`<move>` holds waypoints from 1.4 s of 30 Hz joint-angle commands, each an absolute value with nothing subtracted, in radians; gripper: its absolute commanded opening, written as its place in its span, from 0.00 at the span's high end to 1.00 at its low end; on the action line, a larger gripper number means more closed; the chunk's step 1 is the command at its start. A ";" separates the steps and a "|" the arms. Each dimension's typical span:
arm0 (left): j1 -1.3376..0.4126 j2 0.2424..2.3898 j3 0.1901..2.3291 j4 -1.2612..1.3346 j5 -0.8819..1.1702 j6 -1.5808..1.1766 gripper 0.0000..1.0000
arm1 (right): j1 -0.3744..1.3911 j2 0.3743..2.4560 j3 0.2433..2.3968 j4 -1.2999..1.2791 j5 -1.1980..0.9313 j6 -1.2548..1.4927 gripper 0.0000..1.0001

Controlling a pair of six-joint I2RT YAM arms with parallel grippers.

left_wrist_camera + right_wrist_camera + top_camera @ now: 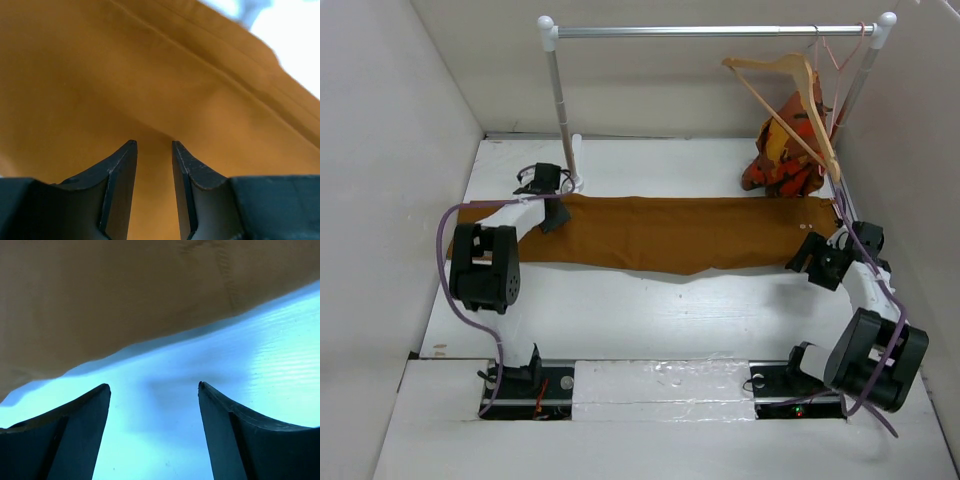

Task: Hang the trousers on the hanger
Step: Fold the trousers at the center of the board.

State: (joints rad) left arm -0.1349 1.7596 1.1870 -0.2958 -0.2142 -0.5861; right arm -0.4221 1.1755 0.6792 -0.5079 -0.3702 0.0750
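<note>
Left gripper (153,142) is hovering, jaws narrowly parted, over the trousers (660,232) lying flat across the table (670,310); right gripper (154,385) is gaping wide beside their edge. Neither is gripping anything, and I am judging the hanger (790,100), hanging bare on the rail (710,31), untouched.

The trousers (125,75) run off every edge around the left gripper (153,143) — can't tell if its jaws actually pinch cloth — and past the cloth it's all blur.
</note>
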 commanded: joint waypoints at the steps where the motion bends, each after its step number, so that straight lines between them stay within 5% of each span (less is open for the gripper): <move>1: -0.118 1.830 1.209 -0.270 -0.215 -0.609 0.70 | -0.453 1.227 0.641 -0.347 -0.385 0.147 0.23; 11: -0.084 1.995 1.341 -0.324 -0.279 -0.600 0.69 | -0.463 1.473 0.535 0.185 -0.419 0.432 0.28; 14: -0.061 2.035 1.356 -0.385 -0.324 -0.607 0.70 | -0.463 1.457 0.497 0.233 -0.387 0.462 0.65; 15: -0.061 2.033 1.330 -0.393 -0.345 -0.606 0.70 | -0.478 1.448 0.494 0.219 -0.385 0.450 0.89; 17: -0.052 1.996 1.301 -0.391 -0.386 -0.589 0.71 | -0.508 1.405 0.503 0.137 -0.361 0.410 1.00; 27: 0.049 1.804 0.979 -0.446 -0.484 -0.643 0.68 | -0.773 1.007 0.521 -0.568 -0.370 0.024 1.00; 32: 0.092 1.680 0.884 -0.502 -0.496 -0.700 0.66 | -0.744 0.943 0.540 -0.719 -0.441 0.014 1.00; 34: 0.138 1.617 0.856 -0.517 -0.485 -0.713 0.66 | -0.712 0.974 0.570 -0.745 -0.428 -0.029 0.90; 35: 0.155 1.594 0.851 -0.525 -0.482 -0.712 0.65 | -0.684 0.991 0.580 -0.729 -0.439 -0.029 0.71; 36: 0.167 1.570 0.850 -0.531 -0.491 -0.715 0.65 | -0.654 1.015 0.592 -0.700 -0.442 -0.034 0.37; 39: 0.158 1.473 0.900 -0.552 -0.450 -0.715 0.63 | -0.592 1.139 0.713 -0.736 -0.485 -0.081 0.26; 42: 0.089 1.419 0.984 -0.569 -0.375 -0.706 0.62 | -0.568 1.151 0.801 -0.744 -0.520 -0.043 0.26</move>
